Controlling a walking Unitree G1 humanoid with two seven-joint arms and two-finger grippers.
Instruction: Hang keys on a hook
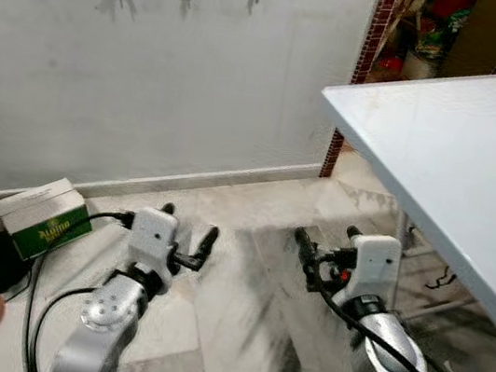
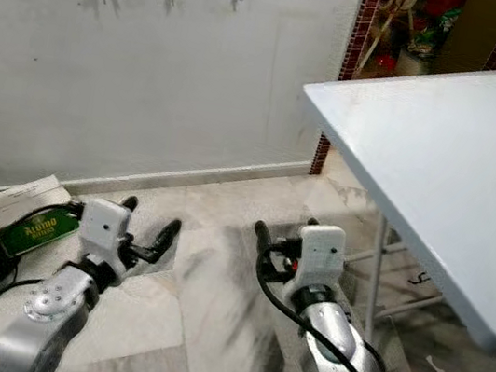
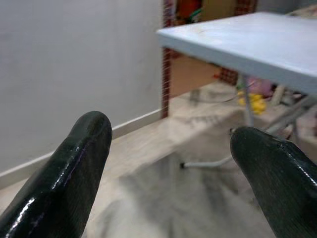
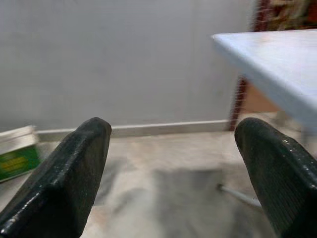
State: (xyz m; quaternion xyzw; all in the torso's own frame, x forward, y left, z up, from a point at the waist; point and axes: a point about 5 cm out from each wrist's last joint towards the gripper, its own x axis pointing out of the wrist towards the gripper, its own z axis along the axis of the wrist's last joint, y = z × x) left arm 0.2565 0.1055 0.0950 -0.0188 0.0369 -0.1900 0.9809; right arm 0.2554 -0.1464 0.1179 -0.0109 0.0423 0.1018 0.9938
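Green-and-white carton (image 1: pixel 43 215) on the floor by the wall — yellow lettering on its side, too blurred to read.

I see open floor (image 1: pixel 244 270) ahead up to the wall (image 1: pixel 199 75). The table (image 1: pixel 461 154) crowds my right; a box (image 1: pixel 43 215) sits low left.

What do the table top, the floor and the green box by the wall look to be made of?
Table top: probably plastic or laminate, a smooth pale sheet with a thin edge and dull sheen. Floor: likely polished marble or stone tile, with grey veining, grout lines and soft reflections. Green box: apparently printed cardboard, matte, with sharp folded edges and a white top.
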